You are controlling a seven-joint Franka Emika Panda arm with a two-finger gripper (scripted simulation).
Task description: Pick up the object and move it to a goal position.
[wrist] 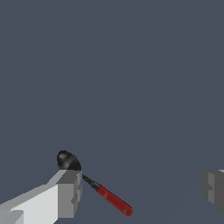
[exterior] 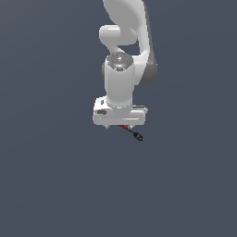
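Note:
The object (wrist: 111,199) is a slim spoon with a red handle, thin black neck and black oval head, lying on the dark grey floor. In the wrist view it sits between my gripper's (wrist: 140,190) two widely parted fingers, its head right by one grey fingertip (wrist: 68,192) and well apart from the other (wrist: 213,187). The gripper is open and holds nothing. In the exterior view the object (exterior: 135,134) pokes out from under the white hand toward the exterior view's right; most of its red handle is hidden by the gripper (exterior: 119,126), which hangs just above it.
The white arm (exterior: 122,69) rises straight above the hand. A plain dark grey floor (exterior: 55,185) lies all around, with no other objects in view.

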